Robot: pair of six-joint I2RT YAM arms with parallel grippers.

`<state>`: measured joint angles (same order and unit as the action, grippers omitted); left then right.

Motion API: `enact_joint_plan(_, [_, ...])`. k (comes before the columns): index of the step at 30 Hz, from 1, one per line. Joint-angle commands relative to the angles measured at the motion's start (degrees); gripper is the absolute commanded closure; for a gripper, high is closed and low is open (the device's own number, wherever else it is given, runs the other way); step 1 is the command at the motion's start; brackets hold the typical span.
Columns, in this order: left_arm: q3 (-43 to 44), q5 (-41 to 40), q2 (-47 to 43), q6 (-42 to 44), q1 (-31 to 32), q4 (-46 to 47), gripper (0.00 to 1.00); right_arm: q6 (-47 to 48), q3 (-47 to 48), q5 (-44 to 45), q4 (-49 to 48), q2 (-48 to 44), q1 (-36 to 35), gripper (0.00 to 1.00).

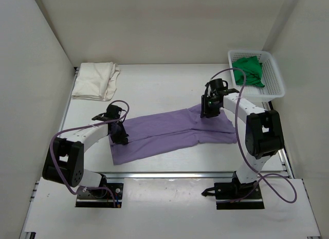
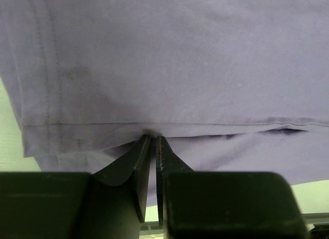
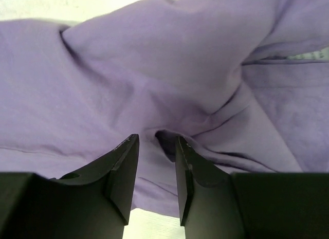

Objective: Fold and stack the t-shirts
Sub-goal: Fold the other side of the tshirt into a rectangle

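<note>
The lavender t-shirt [image 1: 169, 131] lies spread across the middle of the table, folded lengthwise. My left gripper [image 1: 122, 139] is at its left end, shut on the hem; the left wrist view shows the fingers [image 2: 153, 136] pinching the stitched edge of the cloth [image 2: 180, 59]. My right gripper [image 1: 208, 113] is at the shirt's far right end. In the right wrist view its jaws [image 3: 157, 139] stand apart over a raised fold of the lavender cloth [image 3: 154, 69]. The cream-white t-shirt [image 1: 95, 80] lies folded at the back left. The green t-shirt [image 1: 249, 72] is crumpled in the basket.
A white lattice basket [image 1: 280, 82] stands at the back right. White walls close in the left, back and right sides. A metal rail [image 1: 169, 175] runs along the table's near edge, in front of the arm bases.
</note>
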<state>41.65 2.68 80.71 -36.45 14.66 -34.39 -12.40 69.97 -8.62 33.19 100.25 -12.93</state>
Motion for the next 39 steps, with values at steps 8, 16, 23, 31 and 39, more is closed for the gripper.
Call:
enact_joint_plan(8, [-0.6, 0.4, -1.08, 0.76, -1.73, 1.78, 0.8, 1.59, -2.2, 1.85, 2.23, -3.39, -2.8, 1.0])
enact_joint_plan(16, [0.54, 1.01, -1.34, 0.76, -1.65, 1.35, 0.8, -0.6, -5.54, 2.3, 6.71, -10.94, -4.56, 1.0])
enact_joint_plan(23, [1.24, 1.45, -1.61, 0.76, -1.65, 1.26, 0.8, -7.19, -14.33, 0.98, 6.01, -16.74, -7.28, 0.99])
enact_joint_plan(31, [4.31, 1.46, -2.04, 1.47, -2.7, -0.67, 0.8, -10.98, -17.24, 0.1, 9.25, -20.96, -8.78, 0.65])
enact_joint_plan(39, [7.05, 1.27, -1.17, 1.82, -0.24, -1.21, 0.79, -6.41, -11.96, -3.77, 6.21, -20.54, 1.05, 0.81])
